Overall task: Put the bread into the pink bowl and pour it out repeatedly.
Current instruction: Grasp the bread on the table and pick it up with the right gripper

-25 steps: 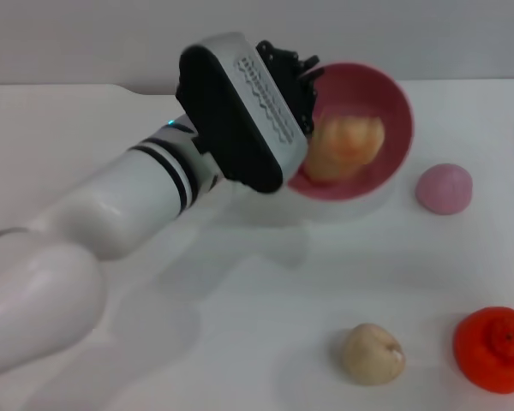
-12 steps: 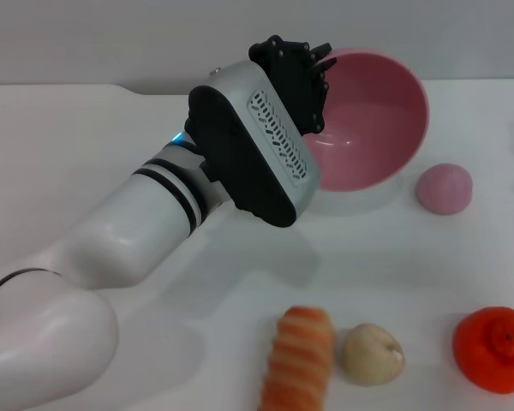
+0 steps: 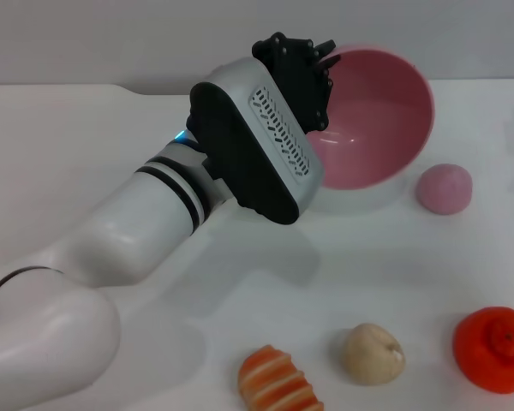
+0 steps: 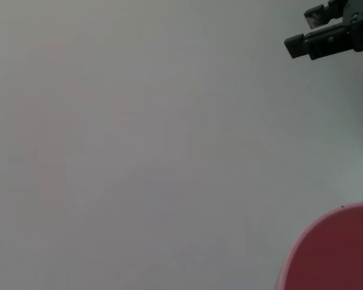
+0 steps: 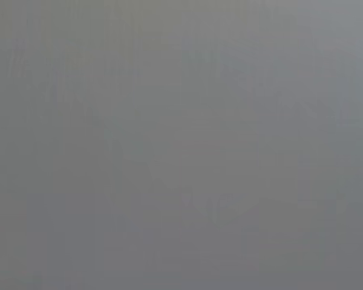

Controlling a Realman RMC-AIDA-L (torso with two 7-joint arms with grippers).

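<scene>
While my left arm reaches across the white counter (image 3: 240,300), the nearest thing in the head view is the elongated ridged bread (image 3: 277,382), orange-brown segments with cream bands, lying at the counter's near edge and partly cut off by the frame. Just beside it, apart from it, sits a small beige lump (image 3: 373,353), and farther toward my right a bright orange-red round fruit (image 3: 494,347). A small round pink bun (image 3: 444,188) lies farther back, near the bowl but not touching it.

Farthest from me, my left end effector (image 3: 313,81) is clamped on the left rim of the glossy pink plastic bowl (image 3: 381,120), which is lifted and tilted so its mouth faces toward me; its inside holds nothing. The bread is well apart from it.

My left wrist view shows what the head view does not: dark finger parts (image 4: 327,33) against a plain grey background, and only a curved edge of the pink bowl (image 4: 336,251). My right wrist view shows plain grey only, and my right end effector appears only in the left wrist view.
</scene>
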